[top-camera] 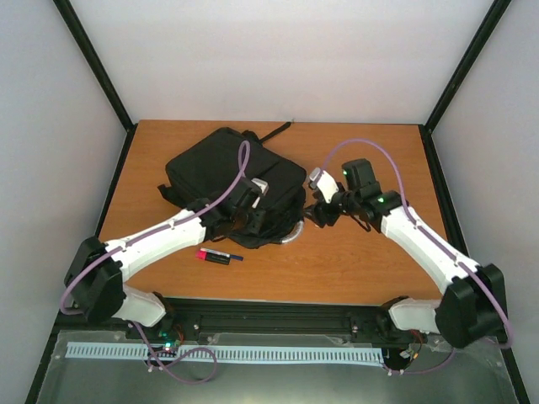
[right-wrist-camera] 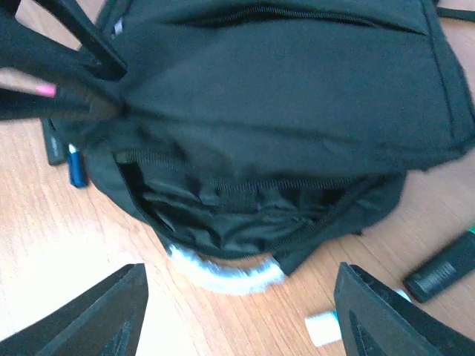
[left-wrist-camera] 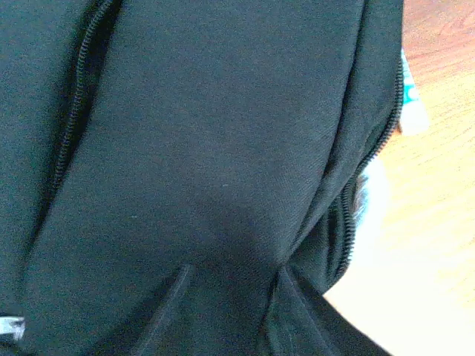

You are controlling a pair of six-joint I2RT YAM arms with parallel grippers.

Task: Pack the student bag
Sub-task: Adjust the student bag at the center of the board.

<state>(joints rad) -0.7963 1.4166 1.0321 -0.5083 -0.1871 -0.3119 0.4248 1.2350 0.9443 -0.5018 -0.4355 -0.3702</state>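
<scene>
Student bag [top-camera: 229, 172] lies on the counter [top-camera: 354, 261] at centre left of the overhead frame, its zip mouth gaping toward the bottom edge. Right tool [right-wrist-camera: 241, 273] hangs just before that mouth, fingers spread wide with nothing between them. Left tool [top-camera: 253, 219] sits against the bag's lower edge; whether it pinches the fabric cannot be told.

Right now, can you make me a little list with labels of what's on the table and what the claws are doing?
bag: black backpack, lying flat, main pocket unzipped
left claw: at the backpack's near edge by the opening; grip unclear
right claw: open, holding nothing, facing the opening
loose things: pen and black marker, beside the backpack
table: brown wood
</scene>
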